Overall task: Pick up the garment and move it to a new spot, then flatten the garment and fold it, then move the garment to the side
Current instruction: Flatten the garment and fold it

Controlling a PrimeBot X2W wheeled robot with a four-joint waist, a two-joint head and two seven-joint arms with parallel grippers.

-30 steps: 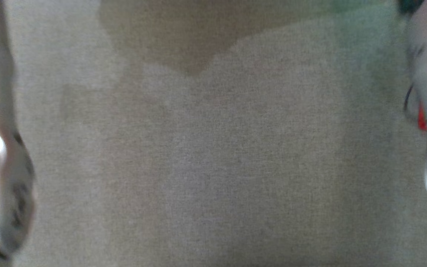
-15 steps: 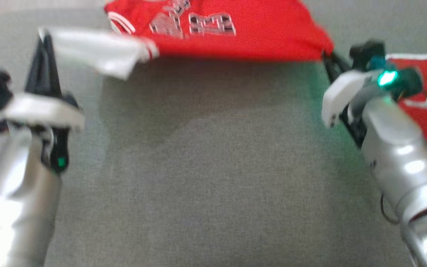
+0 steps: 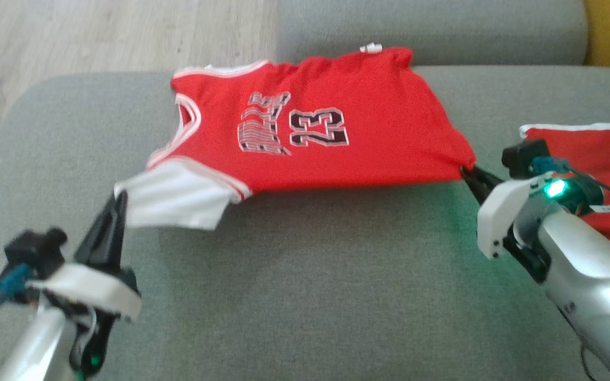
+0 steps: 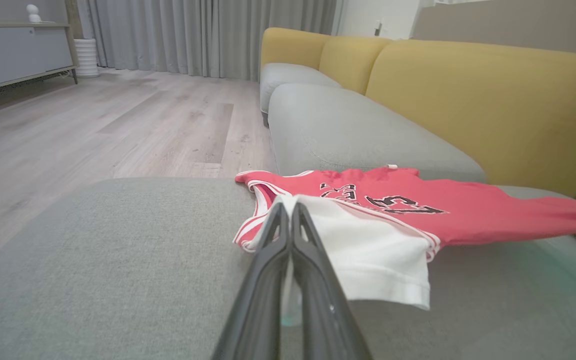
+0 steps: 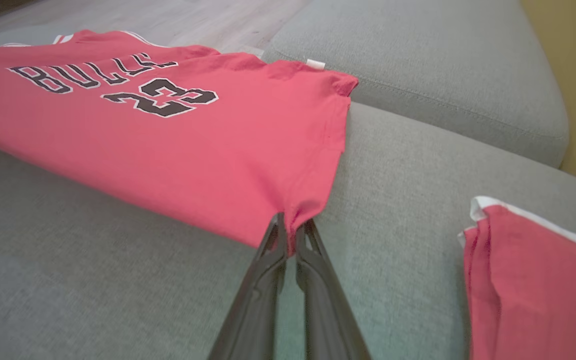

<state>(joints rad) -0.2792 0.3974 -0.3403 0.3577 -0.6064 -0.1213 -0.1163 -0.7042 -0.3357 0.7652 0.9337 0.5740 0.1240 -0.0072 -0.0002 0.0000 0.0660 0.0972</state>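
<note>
The left gripper [image 3: 118, 200] is clamped on the white sleeve of the jersey [image 3: 310, 132], and the right gripper [image 3: 468, 172] pinches its red hem corner. In the head view the jersey stretches left to right across the grey sofa seat [image 3: 305, 275], neck end leftward. Another red garment [image 3: 596, 153] lies near, partly hidden by the right arm. In the left wrist view, closed fingers cover the sleeve's edge. In the right wrist view, the hem bunches between closed fingers, and the far side seems to rest on the cushion.
</note>
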